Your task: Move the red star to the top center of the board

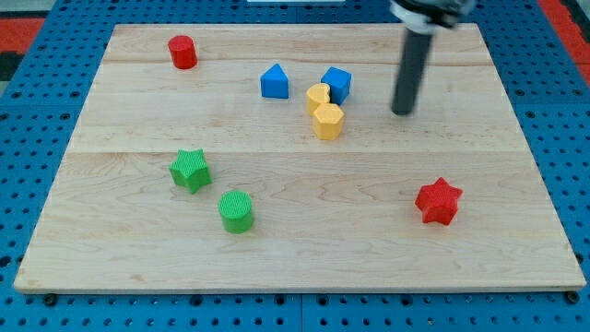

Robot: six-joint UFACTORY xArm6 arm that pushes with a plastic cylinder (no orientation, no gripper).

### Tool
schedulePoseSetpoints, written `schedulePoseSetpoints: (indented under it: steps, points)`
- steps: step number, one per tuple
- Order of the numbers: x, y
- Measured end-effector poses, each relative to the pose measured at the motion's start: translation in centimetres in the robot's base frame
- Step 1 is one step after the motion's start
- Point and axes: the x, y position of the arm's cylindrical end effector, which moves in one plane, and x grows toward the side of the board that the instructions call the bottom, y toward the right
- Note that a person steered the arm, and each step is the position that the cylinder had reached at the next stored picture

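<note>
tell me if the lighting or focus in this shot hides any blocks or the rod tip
In the camera view, lighting is even and soft, with only faint shadows under the red star and green star; no glare on the board. All blocks look sharp; the rod's top is cropped and slightly blurred, yet my tip is clear, right of the blue cube, touching nothing.

My tip point(402, 112) stands in the upper right of the frame. The red star point(438, 201) lies lower right, well apart from it.
</note>
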Motion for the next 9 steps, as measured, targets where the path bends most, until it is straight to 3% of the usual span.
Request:
schedulePoseSetpoints:
  steps: [1,2,3,4,5,9]
  points:
    - [6.1,6.7]
    - [13.6,4.2]
    - [16.7,-1.1]
    - [11.5,-3.1]
    - [9.8,-2.2]
    - [9.7,6.7]
